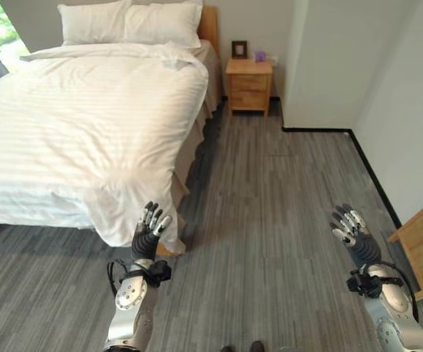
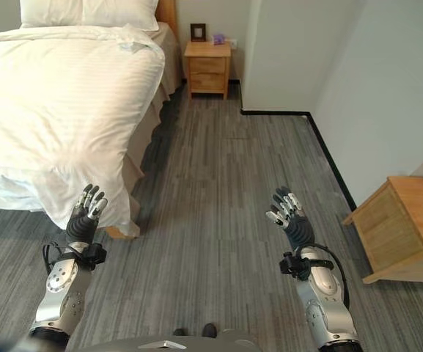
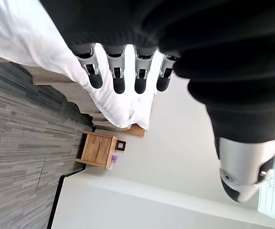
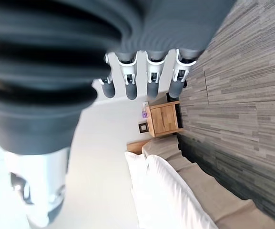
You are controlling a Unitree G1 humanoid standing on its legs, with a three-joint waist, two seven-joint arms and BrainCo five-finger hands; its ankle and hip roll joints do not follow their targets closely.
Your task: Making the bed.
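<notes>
Two hands hang empty, fingers loosely spread — left hand point(image 1: 151, 224) just before the duvet point(image 1: 86, 125) corner drooping off the bed point(image 1: 205, 81), right hand point(image 1: 349, 226) over floor point(image 1: 270, 220). Best grasp that corner edge squarely — then pull evenly.

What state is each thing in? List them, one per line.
Duvet: spread over the bed, corner hanging off the foot toward the floor.
Pillows: lying at the headboard.
Nightstand: drawers closed, picture frame upright on top.
Left hand: open, empty, near the duvet corner.
Right hand: open, empty, over the floor.
</notes>
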